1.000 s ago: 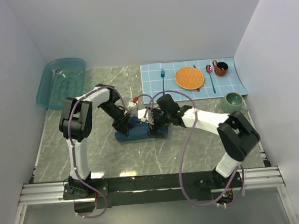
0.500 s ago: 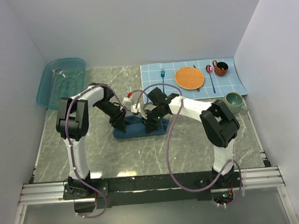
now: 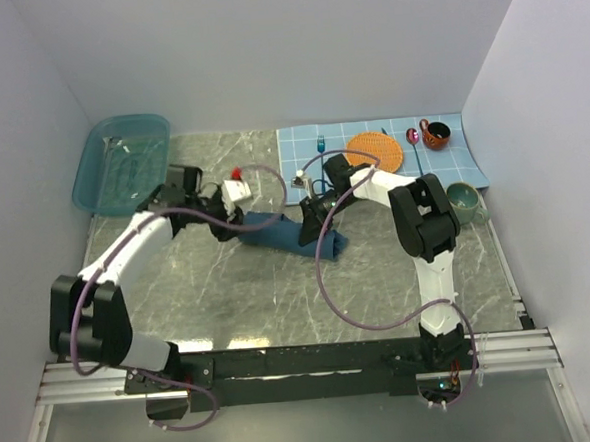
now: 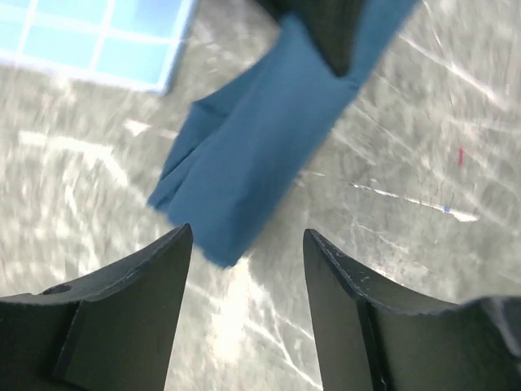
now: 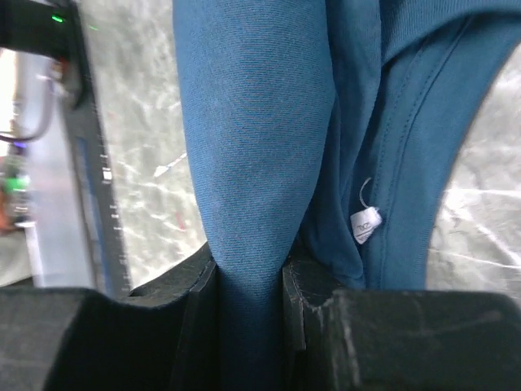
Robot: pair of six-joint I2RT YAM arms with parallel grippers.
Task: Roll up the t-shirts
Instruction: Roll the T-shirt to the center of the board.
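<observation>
Swung outward since 1 s ago, the left pincer [image 4: 247, 236] stands spread, just short of the t-shirt [image 3: 271, 229]. The right pincer [image 5: 248, 293] pinches 1 fold of it. The t-shirt lies bunched on the worktop [image 3: 229, 295], just in front of the placemat [image 3: 467, 160]. 1 cup [image 3: 435, 135] sits on the placemat, the tub [image 3: 96, 163] far left; contents unclear.

The top view is bright and evenly lit, shadows soft. The left wrist view blurs toward 9 o'clock, with white glare on the table [image 4: 407, 204] at 6 o'clock. The right wrist view holds the t-shirt [image 5: 252, 122] sharp.
</observation>
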